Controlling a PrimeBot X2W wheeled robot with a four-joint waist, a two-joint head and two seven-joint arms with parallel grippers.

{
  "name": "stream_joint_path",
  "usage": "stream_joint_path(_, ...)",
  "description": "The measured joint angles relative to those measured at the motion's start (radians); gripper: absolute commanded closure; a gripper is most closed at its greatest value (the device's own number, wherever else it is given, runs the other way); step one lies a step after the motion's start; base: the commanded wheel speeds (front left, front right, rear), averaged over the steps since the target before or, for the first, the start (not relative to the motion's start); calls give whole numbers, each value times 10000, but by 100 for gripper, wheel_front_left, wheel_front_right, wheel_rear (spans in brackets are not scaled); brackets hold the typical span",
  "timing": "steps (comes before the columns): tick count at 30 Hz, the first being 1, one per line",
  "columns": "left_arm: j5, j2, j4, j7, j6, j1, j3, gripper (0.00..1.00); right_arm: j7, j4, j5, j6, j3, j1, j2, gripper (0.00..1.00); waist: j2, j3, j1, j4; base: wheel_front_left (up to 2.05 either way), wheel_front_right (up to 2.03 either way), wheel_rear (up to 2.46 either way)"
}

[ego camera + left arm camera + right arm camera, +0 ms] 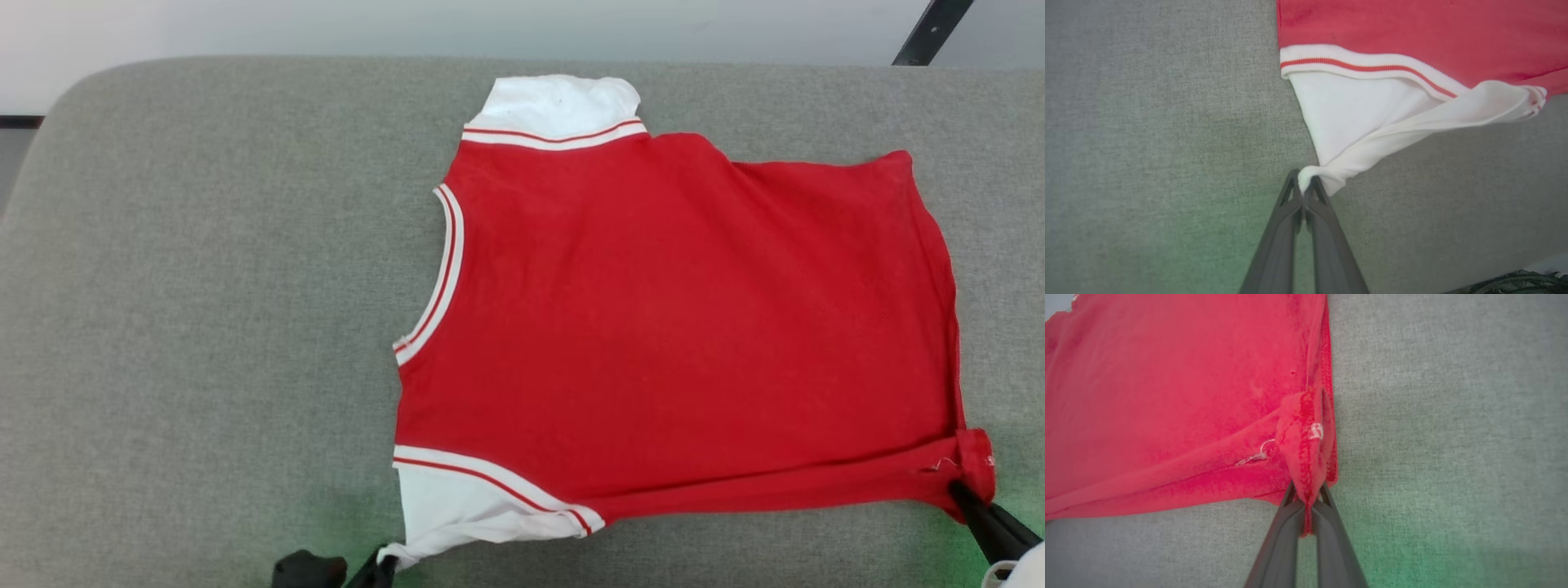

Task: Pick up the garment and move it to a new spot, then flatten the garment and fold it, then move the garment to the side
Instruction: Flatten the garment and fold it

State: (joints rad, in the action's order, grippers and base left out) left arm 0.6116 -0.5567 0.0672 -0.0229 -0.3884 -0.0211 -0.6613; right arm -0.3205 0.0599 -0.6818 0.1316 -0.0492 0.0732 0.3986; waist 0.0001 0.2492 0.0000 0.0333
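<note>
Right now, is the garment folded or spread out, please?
Spread, not folded: the red garment lies flat across the grey cushion, white sleeves sticking out.

Thing: garment (669,327), small and soft.
Colour: bright-red body, white sleeve panels edged with thin red-and-white stripes, striped trim round the neckline.
Pose: spread almost flat, neckline to the left and hem to the right.
Place: on the grey fabric surface (204,327), right of centre in the head view.
Far sleeve: lying flat.
Near sleeve: drawn into a twisted point, tip pinched in the left hand (1303,192).
Near hem corner: bunched and folded over, pinched in the right hand (1306,498).
Near edge: a long raised fold between the two held corners.
</note>
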Motion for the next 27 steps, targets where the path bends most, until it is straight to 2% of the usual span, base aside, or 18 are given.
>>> stream_joint_path(8, -169, -798, 1183, -295, -527, 98, 535, 100, -742, -711, 153, 2, -673, 424, -456, 100, -1, -19, -1, -189, 0, 0, 0)
stream_joint_path(10, -401, -1112, 1741, -642, -807, 315, 667, 100, -957, -940, 328, 2, -784, 382, -531, 100, 0, -68, 0, -316, 0, 0, 0)
stream_joint_path(15, -706, -1517, 2268, -1164, -899, 735, 686, 100, -1206, -1204, 596, 2, -832, 99, -579, 100, -1, -124, 0, -497, 0, 0, 0)
stream_joint_path(18, -826, -1674, 2426, -1452, -836, 1241, 732, 100, -1450, -1271, 773, 2, -880, -297, -644, 100, 0, -141, 0, -627, 0, 0, 0)
stream_joint_path(25, -1131, -1751, 2265, -2073, -217, 2693, 554, 100, -1942, -1035, 1229, 0, -734, -1426, -539, 100, 0, -65, 0, -789, 0, 0, 0)
stream_joint_path(26, -1193, -1747, 2105, -2234, 21, 3130, 504, 100, -2008, -915, 1350, 0, -616, -1746, -481, 100, 0, -24, 0, -807, 0, 0, 0)
stream_joint_path(27, -1193, -1747, 2105, -2234, 21, 3130, 504, 100, -2008, -915, 1350, 0, -616, -1746, -481, 100, 0, -24, 0, -807, 0, 0, 0)
